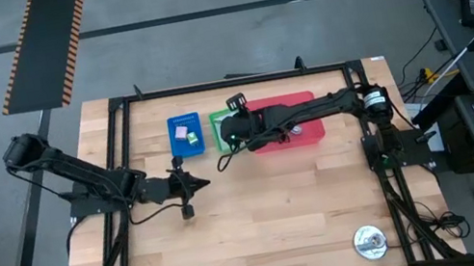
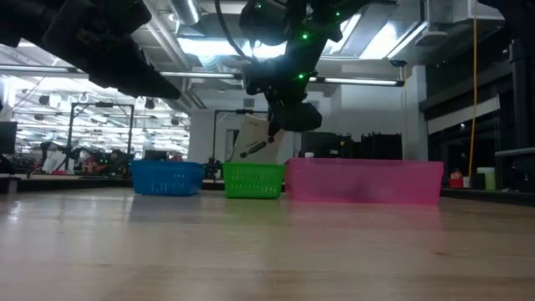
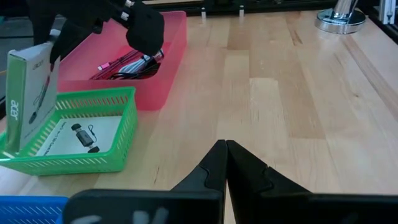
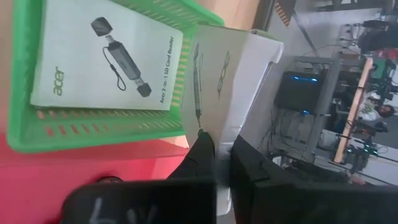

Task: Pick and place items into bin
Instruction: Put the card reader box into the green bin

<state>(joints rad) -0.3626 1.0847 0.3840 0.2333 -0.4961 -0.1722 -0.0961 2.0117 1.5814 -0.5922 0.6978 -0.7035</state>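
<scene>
High view first: our left gripper [image 1: 184, 197] waits over bare wooden bench [image 1: 271, 215], fingers clenched on nothing. Beyond it sit a blue mesh basket [image 1: 185, 134] with small pieces and a green mesh basket [image 1: 220, 128] with one white printed card [image 4: 109, 56]. Our right gripper [image 4: 221, 149] pinches a white printed box [image 4: 227, 81] over that basket. Cables [image 3: 127, 65] remain in the pink bin [image 1: 307, 130].

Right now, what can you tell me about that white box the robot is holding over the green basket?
The white box is a slim carton with grey "acer" lettering and a drawn cable-like gadget. The right hand pinches one edge, holding it upright over the green basket, lower end inside the rim. A matching white packet lies flat in the basket.
</scene>
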